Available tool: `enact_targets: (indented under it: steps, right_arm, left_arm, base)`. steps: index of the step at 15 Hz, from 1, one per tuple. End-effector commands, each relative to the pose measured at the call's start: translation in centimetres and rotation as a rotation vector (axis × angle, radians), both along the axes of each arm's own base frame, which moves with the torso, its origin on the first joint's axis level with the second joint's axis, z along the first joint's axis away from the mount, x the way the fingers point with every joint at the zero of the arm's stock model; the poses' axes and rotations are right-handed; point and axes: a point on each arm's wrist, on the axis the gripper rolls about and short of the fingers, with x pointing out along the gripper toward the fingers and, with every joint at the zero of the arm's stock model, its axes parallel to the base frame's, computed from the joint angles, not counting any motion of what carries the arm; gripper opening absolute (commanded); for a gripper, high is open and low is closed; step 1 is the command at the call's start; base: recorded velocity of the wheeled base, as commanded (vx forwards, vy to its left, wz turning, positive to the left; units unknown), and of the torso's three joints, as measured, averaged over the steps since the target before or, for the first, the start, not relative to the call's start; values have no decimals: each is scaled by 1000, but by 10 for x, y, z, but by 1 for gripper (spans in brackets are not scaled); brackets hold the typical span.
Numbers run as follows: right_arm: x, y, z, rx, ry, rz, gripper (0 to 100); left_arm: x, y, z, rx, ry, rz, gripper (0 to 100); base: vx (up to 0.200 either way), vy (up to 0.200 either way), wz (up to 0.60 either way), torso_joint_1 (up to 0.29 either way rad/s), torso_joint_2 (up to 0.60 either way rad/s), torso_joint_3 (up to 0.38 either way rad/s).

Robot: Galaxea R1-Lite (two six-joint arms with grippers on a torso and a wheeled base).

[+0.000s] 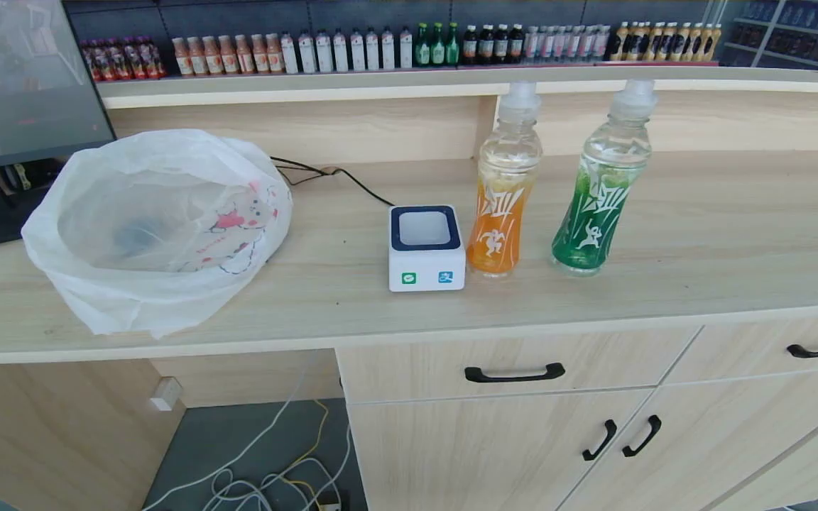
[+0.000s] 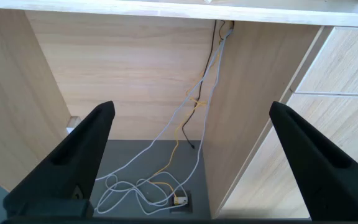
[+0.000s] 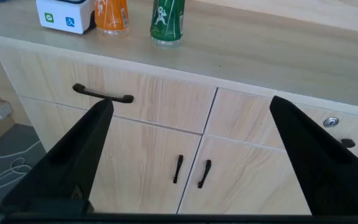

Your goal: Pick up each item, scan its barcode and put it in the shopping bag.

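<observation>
Task status, judged: at or close to the start. No item is held, and both bottles have yet to be picked, scanned and bagged.

Left gripper (image 2: 191, 111): fingers spread wide, nothing between them. Beyond the tips is the open bay under the light wood counter (image 1: 700, 234), with loose white and yellow cables (image 2: 166, 186) on the floor well ahead.

Right gripper (image 3: 191, 104): fingers likewise wide apart and empty. Just ahead of the tips is a cabinet front with a black drawer handle (image 3: 102, 94). Well beyond and above the tips, on the counter, stand the task items.

Items, all well apart from both sets of fingers:
- white box scanner with a dark blue-framed window (image 1: 426, 248), window facing up;
- orange-labelled clear plastic bottle (image 1: 498, 213), upright, just beside the scanner;
- green-labelled clear plastic bottle (image 1: 597, 206), upright, near the orange one and not touching it.

Containers: the translucent white plastic shopping bag (image 1: 132, 305) sits on the counter on the scanner's far side from the bottles, mouth open. A dim bluish shape shows through its wall; I cannot tell what it is.
</observation>
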Motion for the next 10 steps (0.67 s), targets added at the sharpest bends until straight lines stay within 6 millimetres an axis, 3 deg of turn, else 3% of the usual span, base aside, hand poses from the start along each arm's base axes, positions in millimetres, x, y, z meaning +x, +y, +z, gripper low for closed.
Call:
enact_targets:
  steps: [1, 5, 10]
  right_arm:
    - [27, 4, 13, -18, 75, 29, 100]
    - [73, 20, 30, -18, 32, 179, 100]
    - [126, 46, 26, 2, -23, 256, 100]
  left_arm:
    - [0, 0, 0, 0, 0, 0, 100]
    - [0, 0, 0, 0, 0, 0, 100]
    - [0, 0, 0, 0, 0, 0, 100]
  base:
    - [0, 0, 0, 0, 0, 0]
    - [0, 0, 0, 0, 0, 0]
    - [0, 0, 0, 0, 0, 0]
